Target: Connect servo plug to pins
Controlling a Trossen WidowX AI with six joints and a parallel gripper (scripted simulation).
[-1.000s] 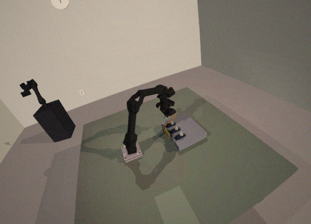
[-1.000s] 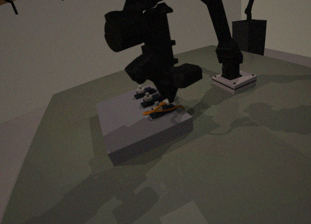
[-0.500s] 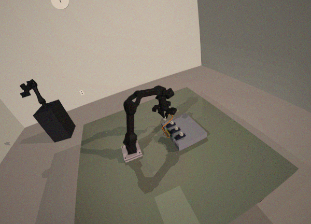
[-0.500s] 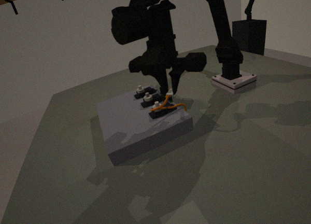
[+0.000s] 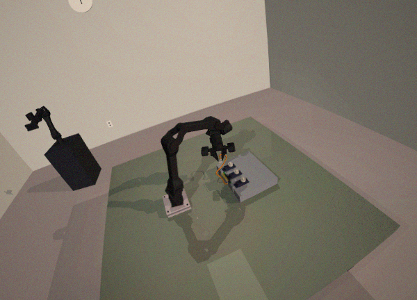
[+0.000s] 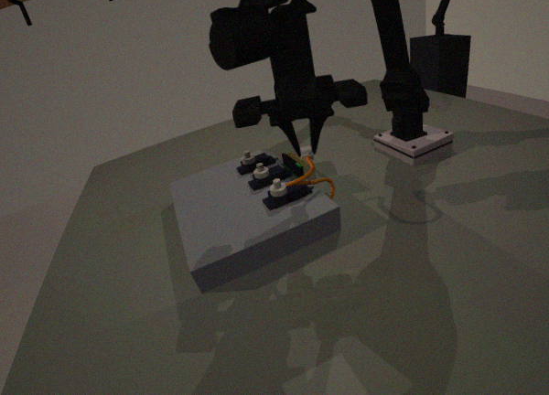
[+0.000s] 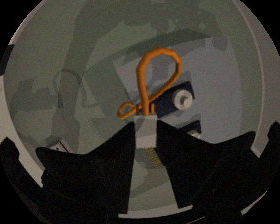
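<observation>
My gripper [image 5: 221, 158] [image 6: 306, 154] points down, shut on the pale plug [image 6: 307, 151] [image 7: 146, 132]. The orange lead [image 5: 218, 171] [image 6: 312, 168] [image 7: 141, 75] loops up from the plug in the wrist view and runs towards a servo [image 6: 278, 190] [image 7: 183, 99] in the grey holder [image 5: 258, 171] [image 6: 220, 230] [image 7: 218, 65]. The gold pins [image 7: 154, 158] show just past the plug's lower end in the wrist view. The plug is close to the row's arm side; I cannot tell whether they touch. A green mark [image 6: 298, 165] shows by the pins; the dot and the plug's holes cannot be made out.
Two more dark servos with white horns [image 6: 261, 172] [image 6: 248, 158] sit beside the first. The arm's pale base [image 5: 177, 207] [image 6: 414, 145] stands on the green mat [image 5: 313, 230]. A second black arm [image 5: 52, 126] stands on a dark box [image 5: 73, 161] farther off.
</observation>
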